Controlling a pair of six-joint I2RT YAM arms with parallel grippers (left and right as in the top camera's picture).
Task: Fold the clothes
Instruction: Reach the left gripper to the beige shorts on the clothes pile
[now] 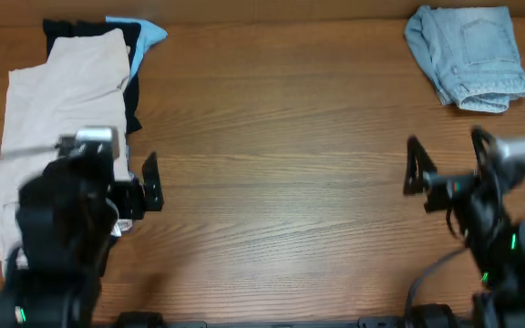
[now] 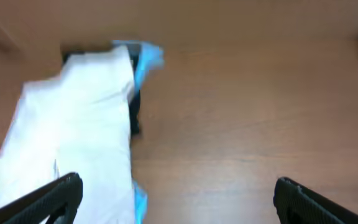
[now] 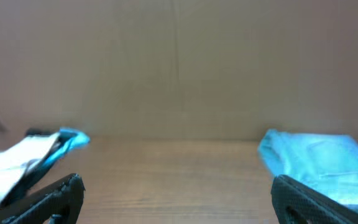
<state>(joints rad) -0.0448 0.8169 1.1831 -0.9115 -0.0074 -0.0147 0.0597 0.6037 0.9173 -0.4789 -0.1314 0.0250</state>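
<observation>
Both pincers wide open, empty. Left pincer (image 1: 152, 182) has cream garment (image 1: 57, 109) stacked ahead-left; jeans (image 1: 468, 56) lie folded ahead-right of right pincer (image 1: 415, 170). Likely between garments. Next move calls for left reach to the pile, grasping a garment from it

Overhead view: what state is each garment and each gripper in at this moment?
cream garment: spread out long, on top of the left pile
black garment: under the cream one, only its edges showing
blue garment: under the pile, one corner poking out
denim garment: folded, lying alone at the far right
left gripper: open, empty, beside the pile
right gripper: open, empty, over bare table
</observation>
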